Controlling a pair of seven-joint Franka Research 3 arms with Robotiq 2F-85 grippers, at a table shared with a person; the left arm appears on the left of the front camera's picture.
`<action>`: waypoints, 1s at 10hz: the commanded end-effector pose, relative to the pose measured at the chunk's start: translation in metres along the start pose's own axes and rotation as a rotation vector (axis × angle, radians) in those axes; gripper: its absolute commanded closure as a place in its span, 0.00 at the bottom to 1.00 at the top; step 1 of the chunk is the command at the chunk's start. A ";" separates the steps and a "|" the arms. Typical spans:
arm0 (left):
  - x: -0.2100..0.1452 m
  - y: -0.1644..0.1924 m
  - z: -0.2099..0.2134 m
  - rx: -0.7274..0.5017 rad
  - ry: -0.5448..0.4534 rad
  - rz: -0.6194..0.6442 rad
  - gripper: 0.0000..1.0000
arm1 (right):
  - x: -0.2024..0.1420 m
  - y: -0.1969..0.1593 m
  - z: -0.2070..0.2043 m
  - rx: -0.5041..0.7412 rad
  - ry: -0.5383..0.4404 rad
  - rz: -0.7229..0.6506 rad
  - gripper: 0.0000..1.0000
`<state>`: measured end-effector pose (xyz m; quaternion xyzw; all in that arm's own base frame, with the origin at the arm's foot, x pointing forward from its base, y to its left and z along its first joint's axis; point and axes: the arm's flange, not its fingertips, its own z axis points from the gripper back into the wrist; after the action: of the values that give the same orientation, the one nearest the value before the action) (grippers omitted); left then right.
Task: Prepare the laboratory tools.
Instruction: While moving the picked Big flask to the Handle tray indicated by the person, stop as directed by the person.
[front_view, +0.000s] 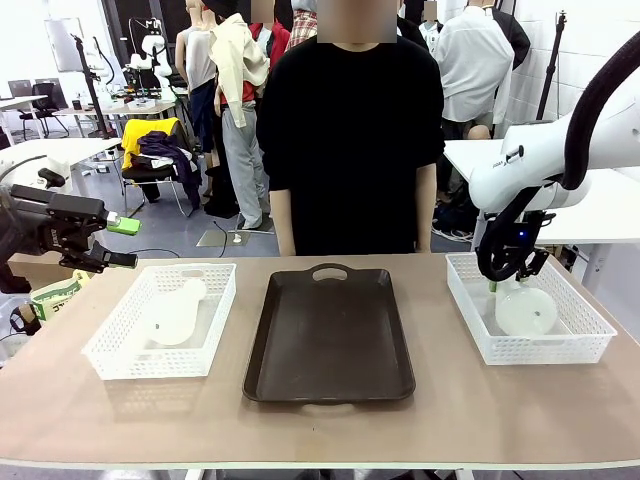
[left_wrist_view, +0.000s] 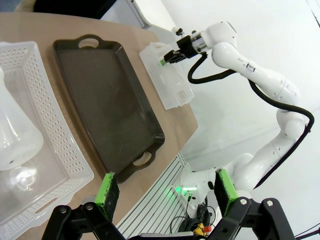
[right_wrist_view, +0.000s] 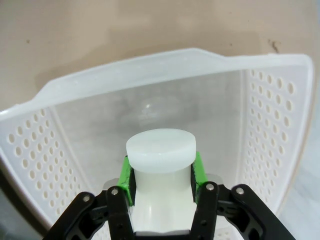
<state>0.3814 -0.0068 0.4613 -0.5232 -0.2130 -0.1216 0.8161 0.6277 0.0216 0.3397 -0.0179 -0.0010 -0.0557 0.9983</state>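
The tan wooden table (front_view: 320, 430) fills the lower part of the front view. At its centre lies a dark brown rectangular plastic tray (front_view: 330, 335) with a cut-out handle at its far end.

Left of the tray is a white mesh plastic basket (front_view: 110, 345). In it, a translucent frosted-white conical flask (front_view: 178, 315) lies on its side, its neck toward the far right corner. In the left wrist view this flask (left_wrist_view: 15, 135) lies at the left edge of the frame, inside the basket (left_wrist_view: 55, 130), beside the tray (left_wrist_view: 107, 105).

At the left edge of the front view, the left gripper (front_view: 120, 243) hangs over the table's edge, outside the basket, touching nothing. Its green pads (left_wrist_view: 107, 192) stand wide apart around empty air.

Right of the tray is a second white mesh basket (front_view: 590, 325). In it, a second frosted-white conical flask (front_view: 527, 310) is tipped over, round base toward the camera. The right gripper (front_view: 497, 280) reaches into this basket at the middle of its far part. In the right wrist view the right gripper (right_wrist_view: 161, 172) is clamped on the neck just below the thick rim (right_wrist_view: 160, 147), green pads pressed to both sides, with the basket wall (right_wrist_view: 45, 155) behind. Whether the base touches the basket floor, I cannot tell.

At the far side stands a person in a black top (front_view: 350, 130), arms down.
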 end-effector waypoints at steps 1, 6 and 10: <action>0.001 0.000 0.001 -0.017 -0.008 0.000 0.00 | -0.009 -0.014 0.023 0.013 0.015 -0.012 1.00; 0.001 0.000 0.001 -0.017 -0.008 0.000 0.00 | -0.036 -0.051 0.081 0.070 -0.040 -0.006 1.00; 0.001 0.000 0.001 -0.017 -0.008 0.000 0.00 | -0.066 -0.057 0.114 0.094 -0.103 0.070 1.00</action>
<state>0.3814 -0.0068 0.4612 -0.5232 -0.2129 -0.1217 0.8162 0.5665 -0.0244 0.4583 0.0187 -0.0438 -0.0330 0.9983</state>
